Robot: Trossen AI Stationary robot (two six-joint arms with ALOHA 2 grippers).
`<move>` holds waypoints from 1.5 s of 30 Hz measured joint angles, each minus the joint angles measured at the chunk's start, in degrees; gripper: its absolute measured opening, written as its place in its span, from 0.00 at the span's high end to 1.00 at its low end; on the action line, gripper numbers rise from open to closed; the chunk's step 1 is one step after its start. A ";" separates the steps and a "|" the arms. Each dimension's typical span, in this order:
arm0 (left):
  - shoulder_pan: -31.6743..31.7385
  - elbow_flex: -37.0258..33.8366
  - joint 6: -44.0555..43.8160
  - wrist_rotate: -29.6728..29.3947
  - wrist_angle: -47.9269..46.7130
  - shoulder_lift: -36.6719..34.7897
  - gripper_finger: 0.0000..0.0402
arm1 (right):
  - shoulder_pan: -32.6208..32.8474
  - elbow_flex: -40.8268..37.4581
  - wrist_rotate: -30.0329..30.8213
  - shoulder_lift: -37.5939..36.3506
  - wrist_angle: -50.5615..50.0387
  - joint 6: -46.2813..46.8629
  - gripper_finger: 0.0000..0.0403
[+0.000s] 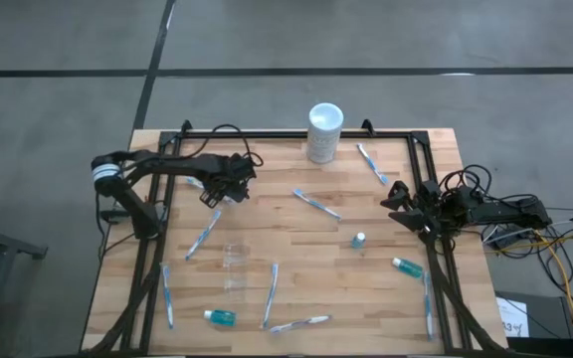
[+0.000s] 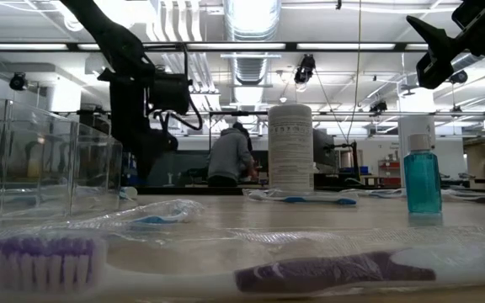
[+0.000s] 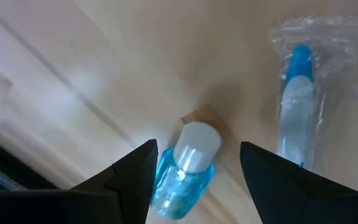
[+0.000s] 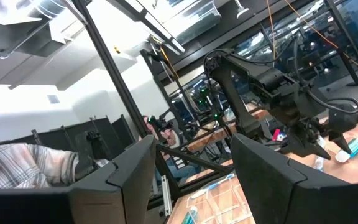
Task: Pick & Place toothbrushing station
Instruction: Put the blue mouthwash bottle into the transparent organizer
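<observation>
My left gripper is open, low over the table's far left. Between its fingers a small teal bottle with a white cap lies on the wood. A wrapped blue-and-white toothbrush lies beside it, also seen in the high view. The clear cup stands mid-table. Other toothbrushes and teal tubes lie scattered. My right gripper is open and empty, raised at the right. My left gripper's fingers point down and stand on either side of the lying teal bottle. One finger is right beside the bottle's side. I cannot tell whether it touches.
A tall white cylinder stands at the far edge. More wrapped toothbrushes lie at the near left, near middle, right and far right. A teal tube lies near the right arm. A person shows in the room behind.
</observation>
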 joint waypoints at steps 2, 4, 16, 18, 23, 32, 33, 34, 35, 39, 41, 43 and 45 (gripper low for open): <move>0.20 0.00 0.00 0.54 0.06 0.65 0.42 | 0.01 0.00 -0.01 -0.02 0.00 0.00 0.49; 0.35 0.00 0.00 0.84 0.04 1.54 0.42 | 0.01 0.00 -0.01 0.00 0.00 0.00 0.49; 0.44 0.02 0.00 0.77 -0.15 2.83 0.66 | -0.01 0.00 -0.01 0.00 0.00 0.00 0.49; 0.47 0.00 -0.02 0.75 0.06 2.83 0.71 | 0.01 0.00 0.01 0.00 0.00 0.00 0.49; 0.54 0.00 -0.07 0.79 0.52 2.83 0.82 | 0.01 0.00 0.00 -0.02 0.02 0.00 0.49; 0.55 0.00 -0.87 0.27 1.17 2.85 0.88 | 0.01 0.00 0.00 -0.02 0.00 0.00 0.49; 0.54 0.00 -2.40 -0.91 1.83 2.86 0.88 | -0.01 0.00 0.01 -0.02 0.01 -0.01 0.49; 0.53 0.00 -4.49 -2.72 2.26 2.87 0.88 | 0.01 0.00 -0.01 -0.02 0.00 0.00 0.49; 0.55 0.00 -6.96 -5.33 2.32 2.87 0.87 | 0.01 0.00 0.00 -0.02 0.02 0.00 0.49; 0.55 0.10 -13.48 -15.87 1.66 2.67 0.85 | 0.01 0.00 0.01 0.00 0.00 0.00 0.49; 0.55 0.51 -13.76 -18.76 1.61 1.96 0.84 | 0.01 0.00 -0.01 -0.02 0.01 0.00 0.49; 0.55 1.16 -14.44 -18.29 1.82 0.61 0.83 | 0.01 0.00 0.01 -0.02 0.01 0.00 0.49; 0.82 2.05 -15.95 -15.54 2.98 -0.62 0.83 | 0.01 0.00 -0.01 -0.02 0.02 0.00 0.49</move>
